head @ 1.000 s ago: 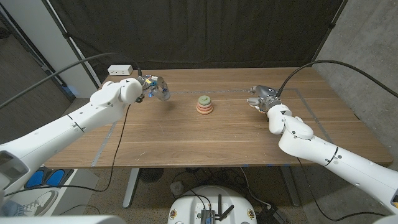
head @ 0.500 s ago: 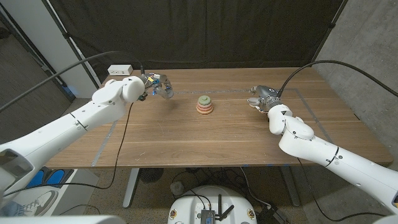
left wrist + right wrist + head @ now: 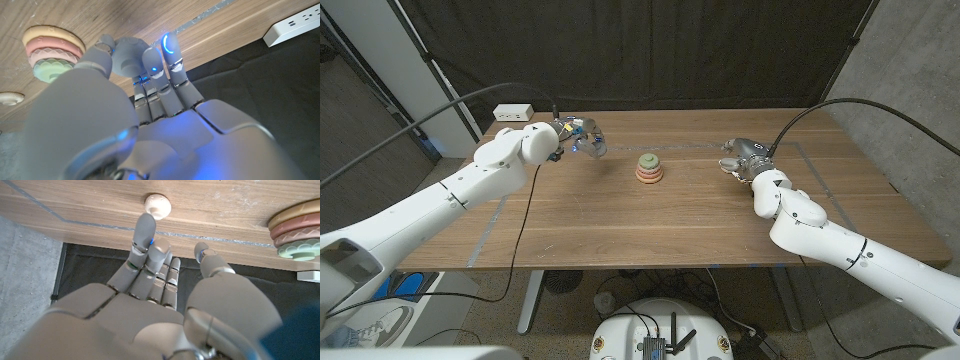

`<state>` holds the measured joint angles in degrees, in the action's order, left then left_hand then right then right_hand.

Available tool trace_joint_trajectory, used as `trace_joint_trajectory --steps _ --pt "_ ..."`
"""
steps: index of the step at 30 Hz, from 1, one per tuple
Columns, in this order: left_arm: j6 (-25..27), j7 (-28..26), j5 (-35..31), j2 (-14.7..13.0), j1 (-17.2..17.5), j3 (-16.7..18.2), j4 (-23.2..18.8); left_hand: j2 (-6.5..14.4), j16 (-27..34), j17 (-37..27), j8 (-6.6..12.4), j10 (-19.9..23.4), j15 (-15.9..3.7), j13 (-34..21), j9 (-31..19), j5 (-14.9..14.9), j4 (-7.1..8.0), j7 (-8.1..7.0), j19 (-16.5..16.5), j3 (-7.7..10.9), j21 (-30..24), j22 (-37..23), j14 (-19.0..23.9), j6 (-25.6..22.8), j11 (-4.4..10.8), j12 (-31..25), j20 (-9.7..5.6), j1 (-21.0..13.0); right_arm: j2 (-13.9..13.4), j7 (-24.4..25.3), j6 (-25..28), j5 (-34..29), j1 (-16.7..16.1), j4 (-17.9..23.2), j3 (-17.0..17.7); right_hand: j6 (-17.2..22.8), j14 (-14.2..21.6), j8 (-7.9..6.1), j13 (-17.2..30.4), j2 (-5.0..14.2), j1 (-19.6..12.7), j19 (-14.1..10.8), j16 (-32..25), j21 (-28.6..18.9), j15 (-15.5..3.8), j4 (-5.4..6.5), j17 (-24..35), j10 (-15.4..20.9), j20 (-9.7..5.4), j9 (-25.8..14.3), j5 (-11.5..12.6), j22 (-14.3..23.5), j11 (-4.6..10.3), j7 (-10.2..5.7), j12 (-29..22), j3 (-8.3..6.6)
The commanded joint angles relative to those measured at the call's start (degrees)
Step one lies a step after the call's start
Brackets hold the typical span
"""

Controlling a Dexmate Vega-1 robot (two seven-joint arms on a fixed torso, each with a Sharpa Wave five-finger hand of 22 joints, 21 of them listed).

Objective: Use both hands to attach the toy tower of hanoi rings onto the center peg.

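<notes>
From the head view, the ring stack [image 3: 649, 169] sits on the wooden surface [image 3: 620, 230] near its middle, toward the far edge, with four rings on the peg: orange at the bottom, two pink ones above it, green on top. The left hand [image 3: 582, 138] hovers to the stack's left, well apart from it; whether it holds anything cannot be told here. The right hand [image 3: 741, 158] is to the stack's right, also apart. A white power strip [image 3: 514, 113] lies at the far left corner.

In the left wrist view, the left hand's fingers [image 3: 170, 55] pinch a small pale blue ring [image 3: 129, 56], with the stack [image 3: 51, 53] nearby.

In the right wrist view, the right hand's fingers [image 3: 145, 232] are spread apart and empty; one fingertip is just beside a small cream ring [image 3: 158, 205] lying on the surface.
</notes>
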<state>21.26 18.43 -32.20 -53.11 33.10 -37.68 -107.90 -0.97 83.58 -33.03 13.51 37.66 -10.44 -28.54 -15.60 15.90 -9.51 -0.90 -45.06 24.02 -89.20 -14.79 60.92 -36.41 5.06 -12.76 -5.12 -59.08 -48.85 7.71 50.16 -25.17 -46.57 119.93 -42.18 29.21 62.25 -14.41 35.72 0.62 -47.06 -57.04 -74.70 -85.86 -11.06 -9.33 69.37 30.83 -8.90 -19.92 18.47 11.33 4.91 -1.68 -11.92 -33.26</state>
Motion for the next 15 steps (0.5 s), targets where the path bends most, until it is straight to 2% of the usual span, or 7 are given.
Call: trace_joint_trajectory --steps 1,15 --pt "-1.7 0.1 -0.7 1.5 -1.2 -1.0 0.6 0.6 0.0 -0.2 -0.07 5.8 -2.11 -0.4 -0.1 0.4 -0.13 -0.13 -0.3 0.26 -0.3 -0.1 0.4 -0.5 5.26 -0.2 -6.97 -0.2 -0.6 0.6 0.7 0.5 -0.8 1.0 0.5 0.6 0.4 -0.26 0.1 0.11 -0.2 -0.4 0.0 -0.3 -1.57 -0.05 0.2 0.5 -3.66 0.0 0.4 0.1 0.09 -0.24 -0.2 -0.1" --pt "-4.1 -0.8 -0.2 4.5 -2.4 -1.7 1.9 0.6 -0.3 -0.2 -0.16 6.0 -2.12 -0.5 -0.3 0.5 -0.15 -0.18 -0.3 0.17 -0.2 -0.1 0.3 -0.7 5.37 0.0 -6.97 -0.5 -1.0 0.8 1.3 1.0 -1.1 1.6 0.5 1.0 0.4 -0.05 0.3 0.11 -0.1 -0.5 0.1 -0.3 -1.58 -0.09 0.0 0.9 -3.66 0.2 0.5 0.1 0.06 -0.17 -0.3 -0.07"
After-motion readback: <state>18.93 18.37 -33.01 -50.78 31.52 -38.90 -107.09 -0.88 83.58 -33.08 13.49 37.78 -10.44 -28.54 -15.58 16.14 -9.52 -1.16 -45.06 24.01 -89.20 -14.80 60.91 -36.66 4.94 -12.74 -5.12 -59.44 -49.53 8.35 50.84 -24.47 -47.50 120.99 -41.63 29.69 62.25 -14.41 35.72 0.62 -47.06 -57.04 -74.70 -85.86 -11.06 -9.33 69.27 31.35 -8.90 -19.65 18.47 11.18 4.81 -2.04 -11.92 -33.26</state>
